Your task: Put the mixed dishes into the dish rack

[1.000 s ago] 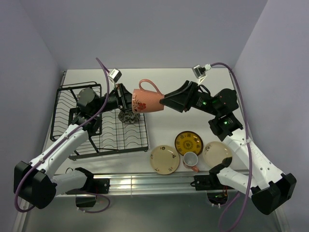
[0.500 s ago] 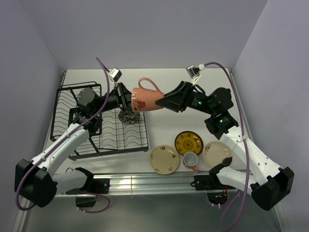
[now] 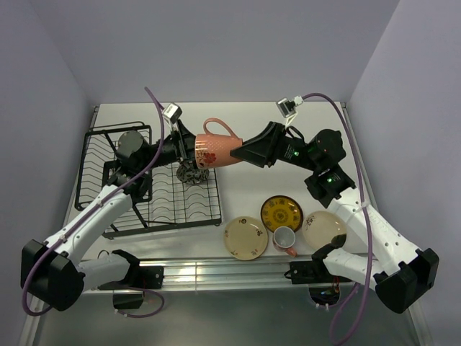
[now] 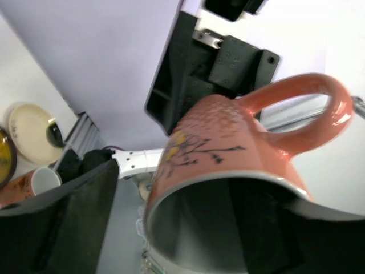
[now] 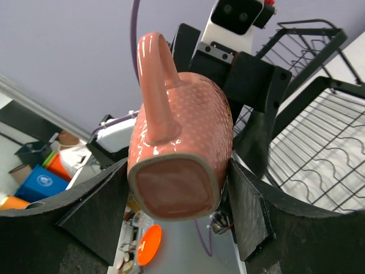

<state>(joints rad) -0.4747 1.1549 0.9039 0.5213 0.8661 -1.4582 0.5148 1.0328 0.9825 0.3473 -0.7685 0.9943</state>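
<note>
Mid-air over the dish rack's [image 3: 144,209] right edge, the pinkish-orange mug [image 3: 216,149] lies on its side, handle up, between the 2 grippers. The left arm stretches from its base across the rack, and the left gripper [image 3: 186,146] points right at the mug's mouth. In the left wrist view its fingers [image 4: 74,228] stand wide, the near one clear of the rim. The right arm rises to a bent elbow and levels off leftward, with the right gripper [image 3: 241,153] at the mug's base. In the right wrist view its fingers [image 5: 97,211] press both sides of the mug, carrying it. The small dark bowl [image 3: 191,173] sits in the rack just below. On the table [image 3: 252,122] wait 2 cream plates [image 3: 245,238], the yellow plate [image 3: 281,212] and the second mug [image 3: 285,240].
</note>
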